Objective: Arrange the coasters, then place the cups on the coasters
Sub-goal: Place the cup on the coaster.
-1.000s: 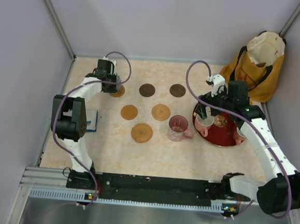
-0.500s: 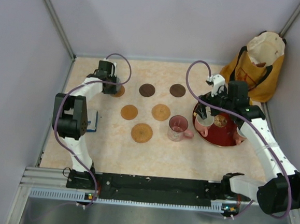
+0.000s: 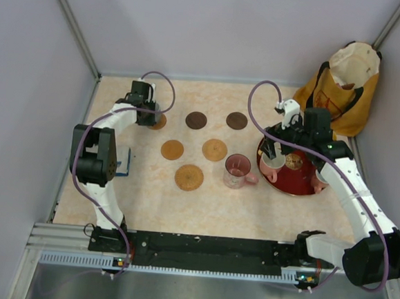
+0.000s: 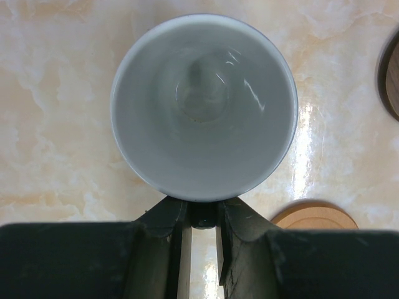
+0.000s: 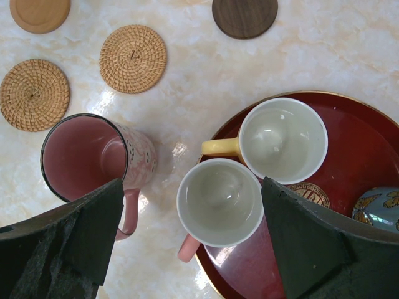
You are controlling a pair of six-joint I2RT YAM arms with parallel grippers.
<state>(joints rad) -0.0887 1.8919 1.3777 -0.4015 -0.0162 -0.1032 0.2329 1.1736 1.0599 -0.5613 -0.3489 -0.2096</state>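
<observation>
Left elbow (image 3: 92, 156) is sitting slightly higher than before; left gripper (image 4: 199, 215) is clenching a cup (image 4: 202, 106) handle over the marbled table (image 4: 50, 124), right gripper (image 5: 191, 190) gaping, lilac walls (image 3: 230, 27) around.

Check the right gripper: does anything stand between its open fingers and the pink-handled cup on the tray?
Nothing visible does. The right gripper hangs open over the pink-handled cup at the edge of the tray. The yellow-handled cup stands close beside it; the pink mug stands off the tray.
</observation>
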